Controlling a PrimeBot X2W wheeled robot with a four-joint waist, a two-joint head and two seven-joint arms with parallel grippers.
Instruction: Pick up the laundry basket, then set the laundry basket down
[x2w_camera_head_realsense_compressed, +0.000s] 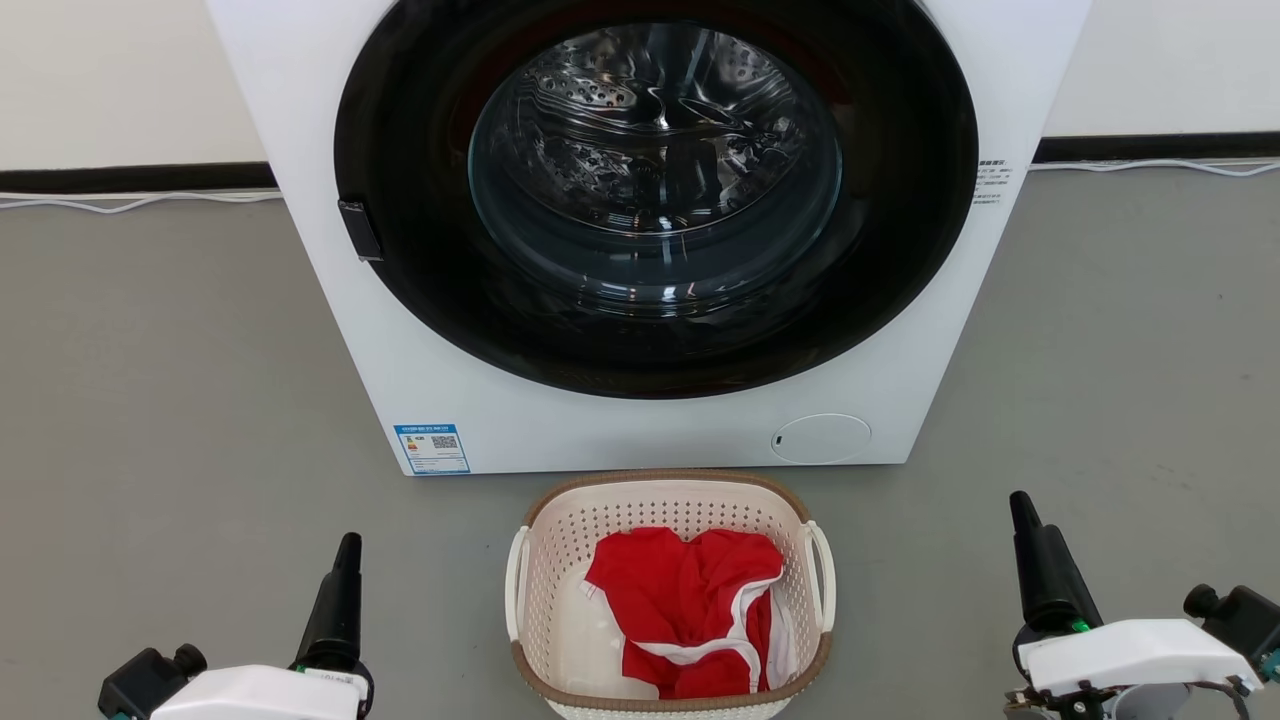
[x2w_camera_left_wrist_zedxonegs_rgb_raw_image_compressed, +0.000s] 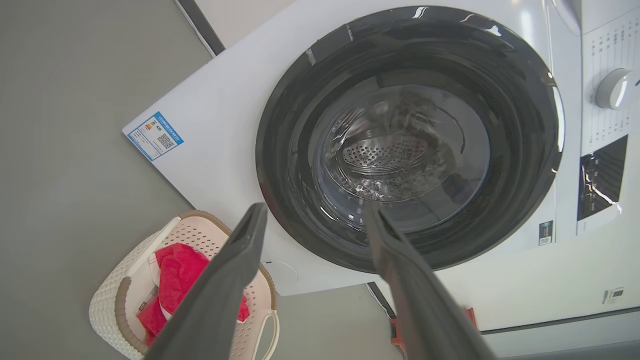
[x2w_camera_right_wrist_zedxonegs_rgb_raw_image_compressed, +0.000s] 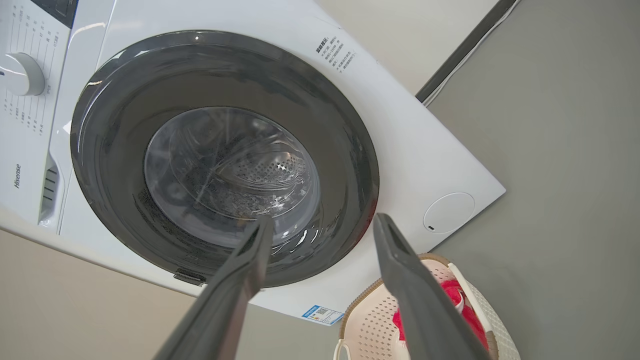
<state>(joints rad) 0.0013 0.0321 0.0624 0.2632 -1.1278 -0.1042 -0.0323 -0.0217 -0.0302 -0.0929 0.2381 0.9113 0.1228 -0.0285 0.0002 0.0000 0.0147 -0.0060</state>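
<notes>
Laundry basket (x2w_camera_head_realsense_compressed: 560, 560) on floor (x2w_camera_head_realsense_compressed: 150, 400), untouched, red cloth (x2w_camera_head_realsense_compressed: 680, 590) inside. Left end effector (x2w_camera_left_wrist_zedxonegs_rgb_raw_image_compressed: 315, 210), right end effector (x2w_camera_right_wrist_zedxonegs_rgb_raw_image_compressed: 324, 220) both spread, empty, flanking basket. Advise: close each on side handle (x2w_camera_head_realsense_compressed: 822, 585), lift level.

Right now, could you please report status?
Left gripper, right gripper open, empty. Cream perforated plastic laundry basket untouched, red cloth inside. White washing machine close behind.

1. A laundry corner: a white front-loading washing machine (x2w_camera_head_realsense_compressed: 655, 170) stood ahead of the left gripper (x2w_camera_head_realsense_compressed: 345, 560) and right gripper (x2w_camera_head_realsense_compressed: 1025, 515).
2. Between them, the laundry basket (x2w_camera_head_realsense_compressed: 560, 560) held red clothing (x2w_camera_head_realsense_compressed: 680, 590).
3. Grey floor (x2w_camera_head_realsense_compressed: 150, 400) lay under both.
</notes>
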